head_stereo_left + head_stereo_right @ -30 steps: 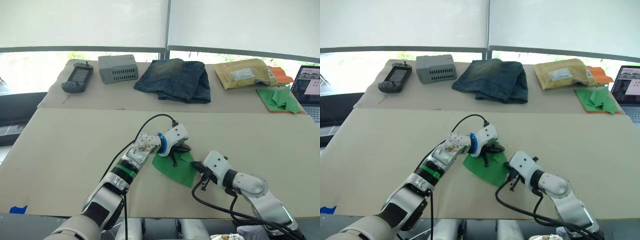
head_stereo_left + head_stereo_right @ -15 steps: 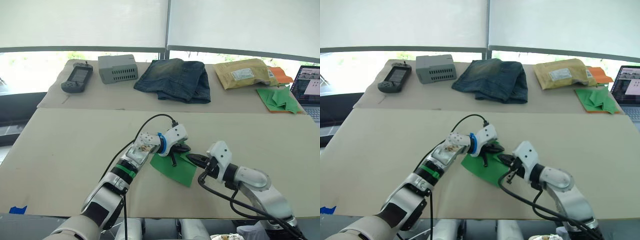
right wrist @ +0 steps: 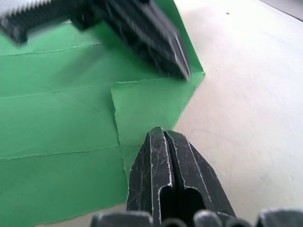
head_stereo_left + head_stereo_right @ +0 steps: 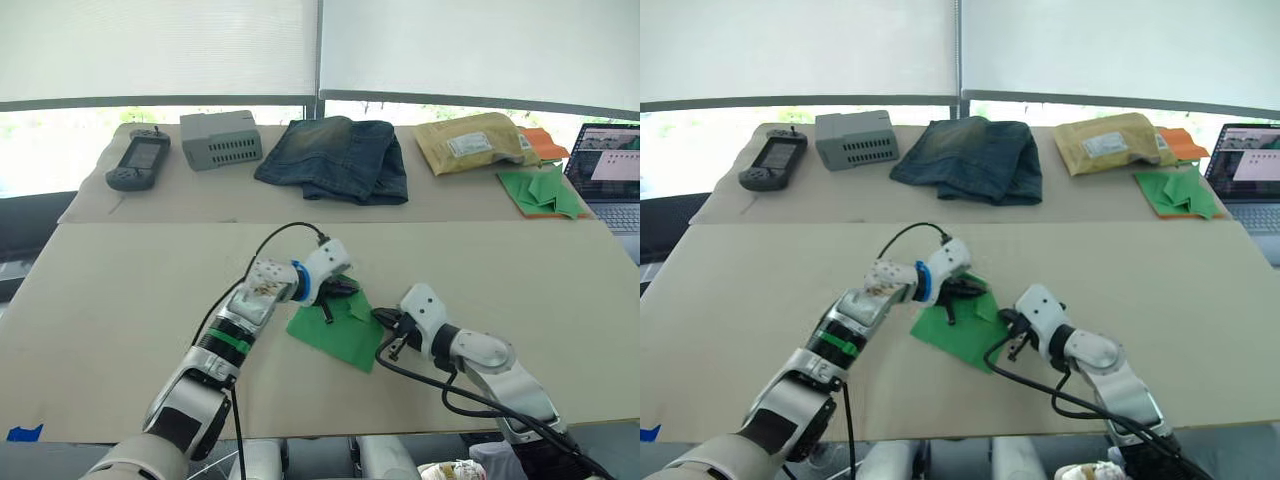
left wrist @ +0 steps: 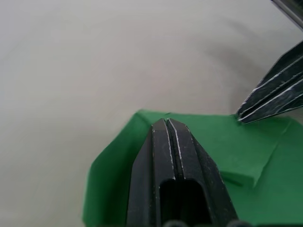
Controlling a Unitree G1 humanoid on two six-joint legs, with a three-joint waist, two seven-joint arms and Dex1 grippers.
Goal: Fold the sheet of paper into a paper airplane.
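The bright green sheet of paper (image 4: 330, 332) lies flat on the near table, with crease lines and a small folded-over flap (image 3: 151, 106) at one corner. My left gripper (image 4: 348, 291) is shut, its tips resting on the sheet (image 5: 118, 170) near the far corner. My right gripper (image 4: 383, 318) is also shut. Its tips press on the flap at the sheet's right edge, a short way from the left gripper's fingers (image 3: 142, 33). In the left wrist view the right gripper's fingers (image 5: 272, 99) touch the sheet's edge. No paper airplane shape is formed.
On the far table lie a handheld device (image 4: 137, 162), a grey box (image 4: 221, 138), folded jeans (image 4: 335, 158), a yellow padded envelope (image 4: 470, 142) and a heap of green papers over an orange sheet (image 4: 540, 188). A laptop (image 4: 610, 175) stands at the far right.
The camera has shifted a little. My right gripper has moved from the sheet's near right edge up to its right corner, closer to the left gripper. The left gripper stays on the sheet.
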